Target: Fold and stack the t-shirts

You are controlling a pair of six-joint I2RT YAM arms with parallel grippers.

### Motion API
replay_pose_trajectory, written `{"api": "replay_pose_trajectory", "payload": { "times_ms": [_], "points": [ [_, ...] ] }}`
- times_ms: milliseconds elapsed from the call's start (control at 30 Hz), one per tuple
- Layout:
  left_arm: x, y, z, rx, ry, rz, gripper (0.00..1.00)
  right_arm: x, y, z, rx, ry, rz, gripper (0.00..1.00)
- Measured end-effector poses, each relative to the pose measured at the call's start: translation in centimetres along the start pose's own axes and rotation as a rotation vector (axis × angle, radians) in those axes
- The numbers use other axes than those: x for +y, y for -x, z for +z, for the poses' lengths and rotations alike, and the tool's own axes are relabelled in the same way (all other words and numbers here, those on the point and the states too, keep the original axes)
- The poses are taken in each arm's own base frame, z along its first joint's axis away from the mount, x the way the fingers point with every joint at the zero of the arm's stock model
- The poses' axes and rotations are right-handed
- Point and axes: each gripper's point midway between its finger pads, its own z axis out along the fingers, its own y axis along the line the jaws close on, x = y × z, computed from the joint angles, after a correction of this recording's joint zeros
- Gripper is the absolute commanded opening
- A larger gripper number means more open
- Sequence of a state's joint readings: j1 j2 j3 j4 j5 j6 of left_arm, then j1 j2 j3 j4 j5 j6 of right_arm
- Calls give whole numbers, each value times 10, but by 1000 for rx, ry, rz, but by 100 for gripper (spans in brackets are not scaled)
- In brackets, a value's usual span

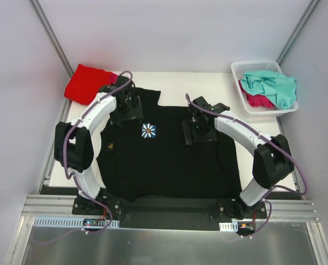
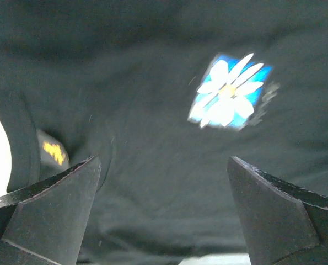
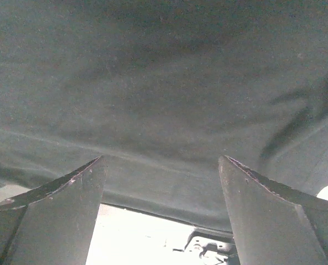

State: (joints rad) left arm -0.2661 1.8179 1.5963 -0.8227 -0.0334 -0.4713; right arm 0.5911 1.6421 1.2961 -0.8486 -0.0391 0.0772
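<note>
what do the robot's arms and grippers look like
The left arm and right arm have curved white shells, bulky black joints and a purple cable looping along each. The left gripper and right gripper are black; up close their fingers are dark, flat wedges with worn edges.

Black t-shirt [image 1: 169, 160] (white daisy print [image 1: 148, 131] on blue), red t-shirt [image 1: 86, 83]

Plain white walls [image 1: 169, 33] with grey metal corner posts [image 1: 49, 33] enclose a white table [image 1: 202, 83], evenly lit
</note>
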Motion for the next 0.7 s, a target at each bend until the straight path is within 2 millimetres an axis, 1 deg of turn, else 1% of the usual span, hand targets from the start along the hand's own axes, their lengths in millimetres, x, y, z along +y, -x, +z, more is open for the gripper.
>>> {"api": "replay_pose_trajectory", "payload": {
  "times_ms": [33,67,100,167,233,267,367,433,500,600,633,700],
  "points": [
    [4,-22,4,36,17,17,99,0,0,2,1,-1,2,86],
    [13,-39,6,64,38,17,99,0,0,5,-1,0,6,86],
    [27,-56,7,88,70,9,99,0,-1,7,-1,-1,10,86],
    [50,-74,2,99,111,-19,99,-3,-7,15,7,-10,20,86],
    [66,-83,-9,76,127,-52,99,-8,-16,22,29,-29,29,86],
    [71,-85,-19,44,126,-62,99,-11,-22,26,41,-43,34,86],
    [74,-87,-34,-19,98,-67,99,-15,-34,32,65,-77,38,86],
    [76,-92,-39,-38,87,-70,99,-15,-39,34,69,-94,35,86],
    [79,-103,-35,-33,86,-72,99,-15,-45,35,70,-114,29,86],
    [83,-131,-20,34,105,-63,99,-18,-56,34,66,-140,35,86],
    [82,-139,-17,56,109,-56,99,-21,-60,32,64,-150,42,87],
    [78,-149,-14,82,109,-42,99,-27,-67,31,62,-170,54,87]
  ]
}}
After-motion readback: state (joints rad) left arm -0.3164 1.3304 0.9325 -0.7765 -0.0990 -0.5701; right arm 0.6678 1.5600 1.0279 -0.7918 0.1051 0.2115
